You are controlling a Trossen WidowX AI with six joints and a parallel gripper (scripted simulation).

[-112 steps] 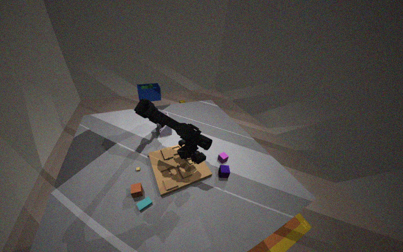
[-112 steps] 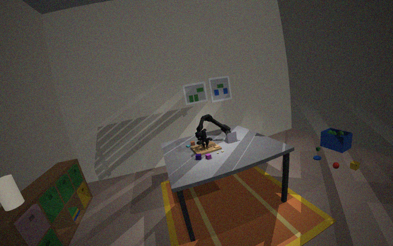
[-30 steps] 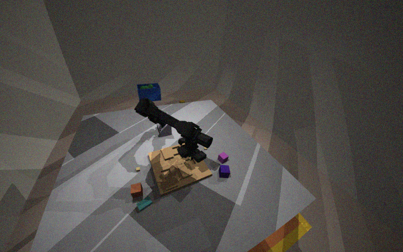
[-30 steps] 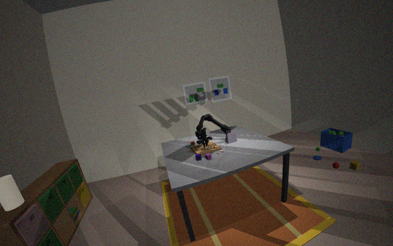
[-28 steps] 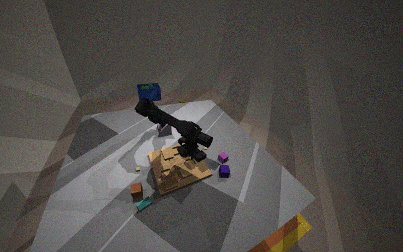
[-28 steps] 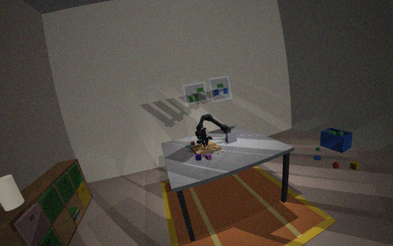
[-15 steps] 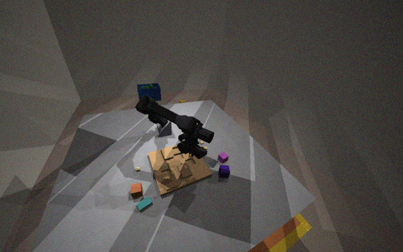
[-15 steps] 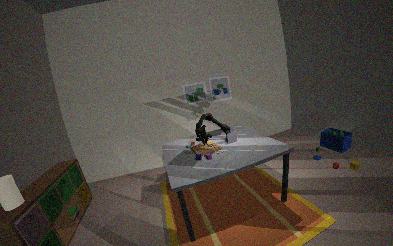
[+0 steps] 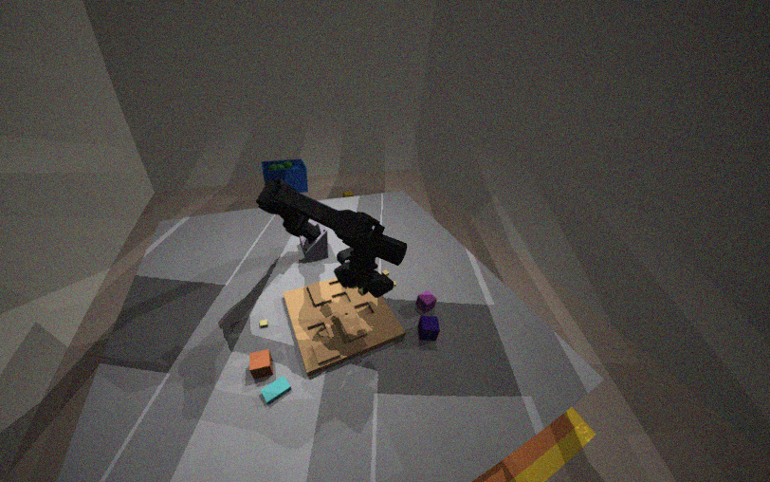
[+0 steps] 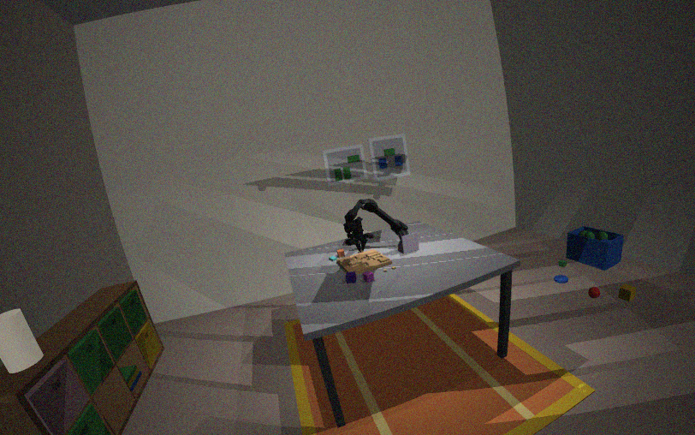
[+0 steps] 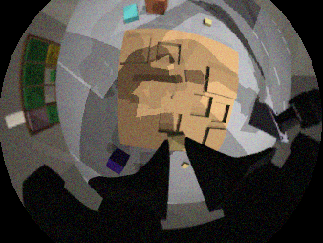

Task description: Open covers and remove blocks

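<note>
The tan puzzle board [image 9: 316,363] [image 10: 359,265] [image 11: 140,55] lies mid-table with several covers on top. My gripper [image 9: 372,289] [image 10: 359,247] [image 11: 176,141] is raised well above the board's edge nearest the arm base. It is open and holds no cover. An orange block [image 9: 260,362] [image 10: 340,252] [image 11: 157,2] and a teal block [image 9: 275,389] [image 11: 130,13] lie on the table off the far corner. A magenta block [image 9: 426,300] [image 10: 367,276] and a purple block [image 9: 429,327] [image 10: 350,277] lie beside the board. The wrist view shows one purple block [image 11: 118,160].
A tiny yellow piece [image 9: 263,323] [image 11: 207,21] lies on the table beside the board; another [image 11: 184,165] lies below my fingers. The arm's grey base block [image 9: 315,247] [image 10: 408,245] stands behind the board. A blue bin [image 9: 285,173] [image 10: 594,247] is on the floor.
</note>
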